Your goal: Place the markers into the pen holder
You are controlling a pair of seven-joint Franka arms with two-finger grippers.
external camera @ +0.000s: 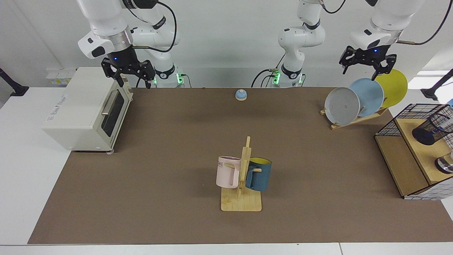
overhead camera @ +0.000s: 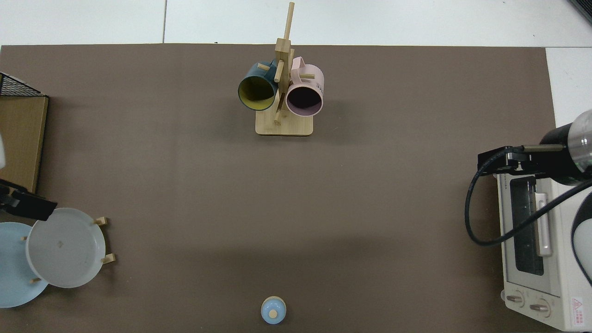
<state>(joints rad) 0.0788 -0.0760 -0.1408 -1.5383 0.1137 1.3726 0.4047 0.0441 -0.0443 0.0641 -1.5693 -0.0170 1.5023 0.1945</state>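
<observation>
– Listing from the facing view's left edge: toaster oven (external camera: 88, 109), then right gripper (external camera: 128, 72) hanging just above its top front corner. Noted with jaws spread, holding nothing. Logged as waiting.

– And mid-table?

– Entered next: small blue bell (external camera: 241, 95) near the far edge; wooden mug rack (external camera: 241, 198) carrying pink mug (external camera: 228, 171) and blue mug (external camera: 259, 174), one on each side of the post. Nothing marker-like seen lying on the brown mat (external camera: 159, 159).

– Moving on rightward?

– Recorded: plates (external camera: 342, 105) leaning in a row on their stand, with left gripper (external camera: 365, 65) in the air above them. Jaws spread, empty. Seen in the top view only as a dark piece at the edge beside the grey plate.

– And the task's things?

– Filed last, at the far right: wire basket (external camera: 407, 120) around a wooden shelf, and on that shelf the pen holder (external camera: 429, 130), tilted, mouth turned up and outward. Inside its mesh, something pale, taken to be the marker (external camera: 446, 122); too cut off by the edge to confirm.

– Step in hand?

– Judged as placing finished, gripper clear of the holder. Next, probably: confirm the marker sits fully inside, look for others, otherwise park.
</observation>
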